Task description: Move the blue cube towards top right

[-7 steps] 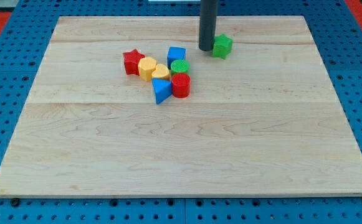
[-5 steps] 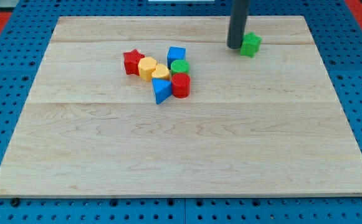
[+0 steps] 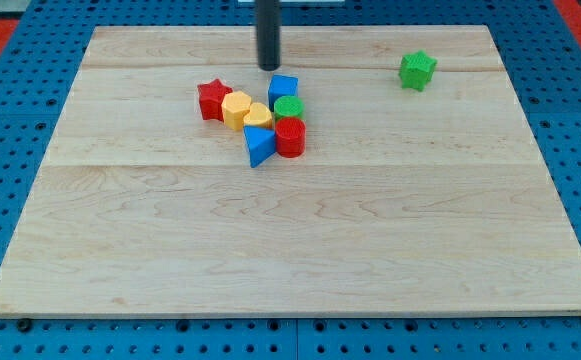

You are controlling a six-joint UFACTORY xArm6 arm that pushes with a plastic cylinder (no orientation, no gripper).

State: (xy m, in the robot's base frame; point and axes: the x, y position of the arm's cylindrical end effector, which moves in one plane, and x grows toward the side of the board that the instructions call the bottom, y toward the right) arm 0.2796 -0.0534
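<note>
In the camera view my tip [image 3: 269, 67] stands on the wooden worktop [image 3: 290, 250] just above the blue cube [image 3: 283, 89] and a little to its left, apart from it — the arm has no pincer, only this rod. The cube is the top piece of a tight cluster, touching the green cylinder [image 3: 289, 107], with the red cylinder [image 3: 290, 137], blue wedge [image 3: 259, 146], two yellow blocks [image 3: 246, 110] and red star [image 3: 212, 100] close by, while a green star-like block [image 3: 417, 70] sits well apart at the view's top right. I judge the tip must get to the cube's lower left to push it up and right — no writing or labels can be read.

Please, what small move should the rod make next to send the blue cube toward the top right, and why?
Probably slide my tip down and slightly left, to the blue cube's lower-left side. The tip now stands just above and left of the cube, so pushing from here would drive it down into the green cylinder touching it below, not toward the top right.
</note>
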